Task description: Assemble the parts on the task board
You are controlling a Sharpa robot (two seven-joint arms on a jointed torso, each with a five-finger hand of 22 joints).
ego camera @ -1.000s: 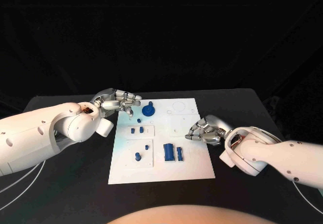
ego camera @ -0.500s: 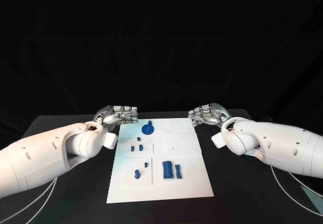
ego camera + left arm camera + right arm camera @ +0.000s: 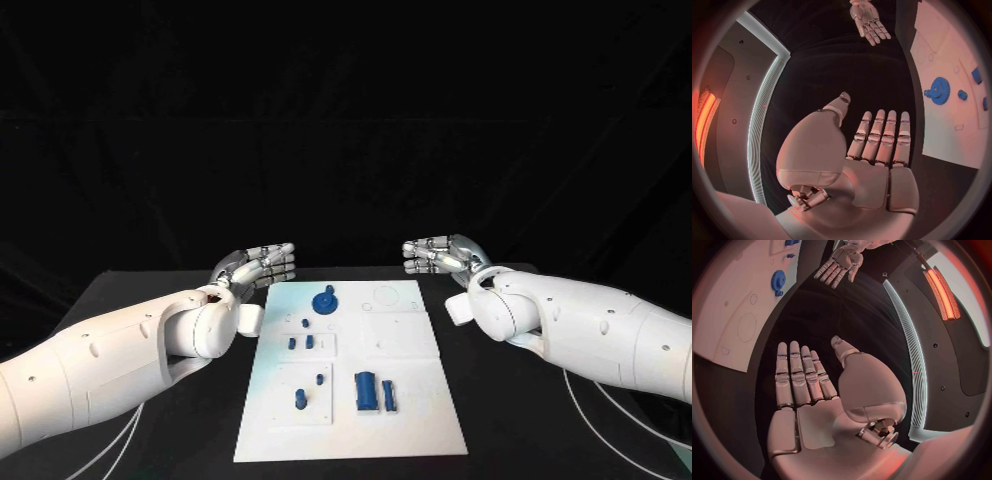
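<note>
Looking down from the head camera, I see the black surface point(image 3: 159, 290) carrying the white task board point(image 3: 411, 400), which lies lengthwise in the middle, running away from me. It is a flat pale plate with faint outlined recesses, including a round one near its far right corner.

Both white arms come in from the sides and end beyond the board's far corners. The left robot hand point(image 3: 257, 265) sits just off the far left corner, and the right robot hand point(image 3: 440, 253) just off the far right corner; I see both flat, fingers extended side by side, holding nothing. The wrist views confirm this: the left robot hand point(image 3: 879, 145) and the right one point(image 3: 804, 382) each show a bare palm over dark surface beside the board's edge.

On the board, the blue gear point(image 3: 326, 299) lies near the far end, left of centre. Nearer me, a blue block point(image 3: 366, 388) and a slimmer blue bar point(image 3: 388, 391) stand side by side. Left of them are two small blue pegs point(image 3: 307, 391), and further away a pair of tiny blue pieces point(image 3: 299, 342).
</note>
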